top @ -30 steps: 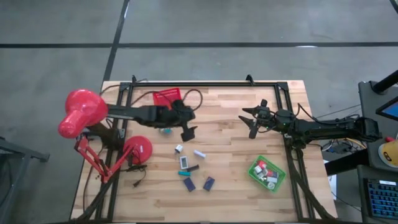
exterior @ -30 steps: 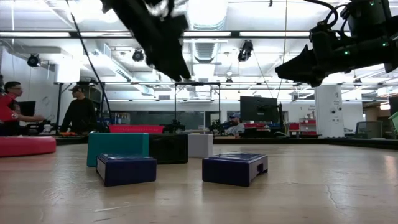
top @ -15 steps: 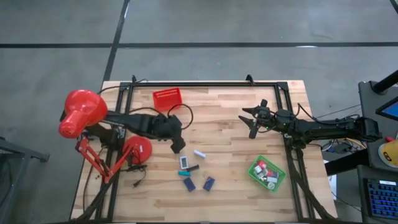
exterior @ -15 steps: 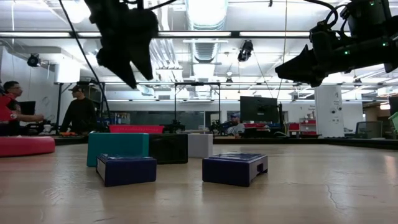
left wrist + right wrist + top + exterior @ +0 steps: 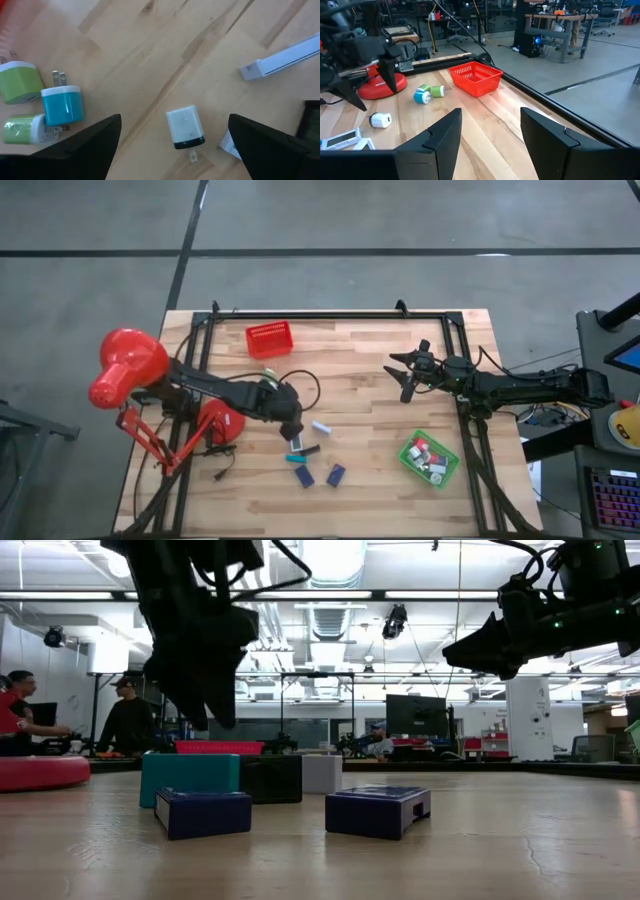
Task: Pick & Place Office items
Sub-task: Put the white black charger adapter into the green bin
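Observation:
My left gripper (image 5: 291, 425) hangs open above a small white plug block (image 5: 184, 127), pointing down. Its two fingers stand on either side of the block without touching it. The gripper hides that block in the high view. A teal plug (image 5: 61, 102) and two green ones (image 5: 20, 82) lie farther off, and a long white piece (image 5: 282, 57) lies on the other side. More small pieces lie toward the near edge: two navy blocks (image 5: 304, 476) (image 5: 335, 474) and a teal block (image 5: 190, 778). My right gripper (image 5: 408, 375) waits open, raised over the table's right half.
A red tray (image 5: 269, 338) sits near the far edge. A green tray (image 5: 412, 450) holding several pieces sits at the near right. The red desk lamp (image 5: 128, 365) and its base (image 5: 222, 420) stand at the left, close behind my left arm. People show in the room beyond.
My left gripper has swung from beside the red tray toward the table's near edge and come down over the white plug block, staying open. The right arm has kept still, and no piece has moved.

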`<move>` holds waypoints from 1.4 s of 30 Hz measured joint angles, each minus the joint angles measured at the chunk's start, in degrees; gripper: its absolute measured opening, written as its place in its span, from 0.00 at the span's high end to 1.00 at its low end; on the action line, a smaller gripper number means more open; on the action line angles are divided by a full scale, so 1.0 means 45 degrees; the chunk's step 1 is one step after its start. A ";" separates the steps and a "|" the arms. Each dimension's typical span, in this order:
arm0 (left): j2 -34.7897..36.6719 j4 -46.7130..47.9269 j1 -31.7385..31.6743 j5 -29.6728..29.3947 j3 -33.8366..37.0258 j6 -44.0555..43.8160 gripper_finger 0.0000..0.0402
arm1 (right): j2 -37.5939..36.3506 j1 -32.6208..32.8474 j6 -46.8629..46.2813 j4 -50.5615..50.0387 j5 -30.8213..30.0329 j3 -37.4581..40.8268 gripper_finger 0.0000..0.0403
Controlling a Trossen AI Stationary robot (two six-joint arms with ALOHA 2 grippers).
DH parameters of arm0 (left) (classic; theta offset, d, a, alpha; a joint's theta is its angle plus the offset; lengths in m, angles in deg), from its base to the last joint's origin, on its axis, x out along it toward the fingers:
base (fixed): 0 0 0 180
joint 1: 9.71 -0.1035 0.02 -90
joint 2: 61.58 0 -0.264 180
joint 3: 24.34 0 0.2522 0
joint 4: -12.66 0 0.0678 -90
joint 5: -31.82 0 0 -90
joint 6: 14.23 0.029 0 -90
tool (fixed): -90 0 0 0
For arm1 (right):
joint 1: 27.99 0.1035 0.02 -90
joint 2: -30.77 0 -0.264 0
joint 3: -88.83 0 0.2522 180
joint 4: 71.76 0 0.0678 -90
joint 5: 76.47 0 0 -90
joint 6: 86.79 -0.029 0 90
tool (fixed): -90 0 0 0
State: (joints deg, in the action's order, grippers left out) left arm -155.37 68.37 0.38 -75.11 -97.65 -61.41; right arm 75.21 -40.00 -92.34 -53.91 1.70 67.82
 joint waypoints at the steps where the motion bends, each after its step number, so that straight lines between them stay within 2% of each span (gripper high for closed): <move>1: -0.0104 -0.0035 -0.0007 0.0000 0.0000 0.0000 0.07 | 0.0000 0.0000 0.0002 0.0000 0.0000 0.0000 0.51; 23: 0.0021 -0.1038 -0.1404 0.0127 0.0187 0.2264 0.07 | -0.0002 -0.0002 -0.0001 -0.0007 -0.0005 0.0000 0.51; 33: 0.0021 -0.1788 -0.1370 0.1240 0.1387 0.1652 0.07 | 0.0000 0.0000 -0.0003 -0.0010 -0.0005 0.0000 0.51; 42: 0.0017 -0.1787 -0.1370 0.1617 0.1481 0.1375 0.08 | -0.0002 -0.0002 -0.0003 -0.0010 -0.0005 0.0000 0.51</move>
State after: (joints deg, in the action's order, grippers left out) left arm -155.29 60.33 -5.79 -67.83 -90.99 -55.22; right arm 75.20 -40.01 -92.35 -53.95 1.67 67.82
